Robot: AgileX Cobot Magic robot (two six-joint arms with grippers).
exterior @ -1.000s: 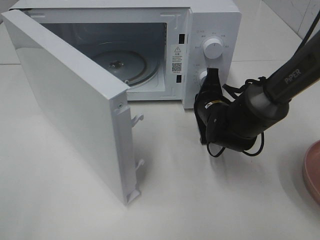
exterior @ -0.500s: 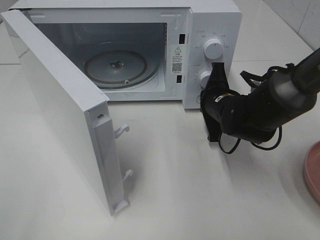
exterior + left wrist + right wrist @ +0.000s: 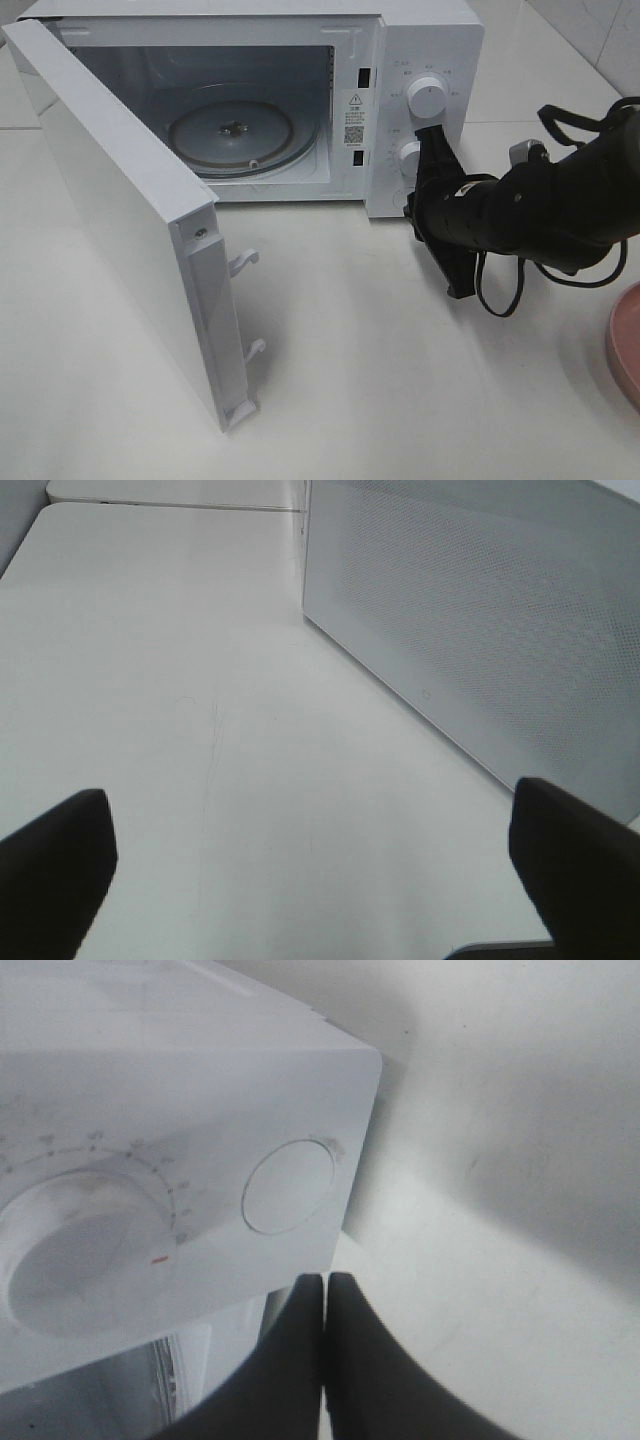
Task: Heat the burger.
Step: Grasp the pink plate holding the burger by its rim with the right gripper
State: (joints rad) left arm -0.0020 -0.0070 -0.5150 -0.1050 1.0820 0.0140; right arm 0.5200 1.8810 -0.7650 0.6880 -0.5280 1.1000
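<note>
The closed right gripper [image 3: 431, 132] was best backed straight off the microwave panel [image 3: 440, 55]; the left gripper [image 3: 310, 815] was seen spread wide, empty.

I read this as a kitchen-style test setup: a white microwave [image 3: 430, 45] stands on a white tabletop [image 3: 400, 400], a pink plate [image 3: 626, 340] at the right edge.

The right arm of glossy black rounded casings [image 3: 540, 205] carried looped black cables [image 3: 497, 298], bore a small silver-grey fitting [image 3: 524, 152], and ended in the right gripper [image 3: 325, 1295] with flat black fingers [image 3: 280, 1360].
</note>
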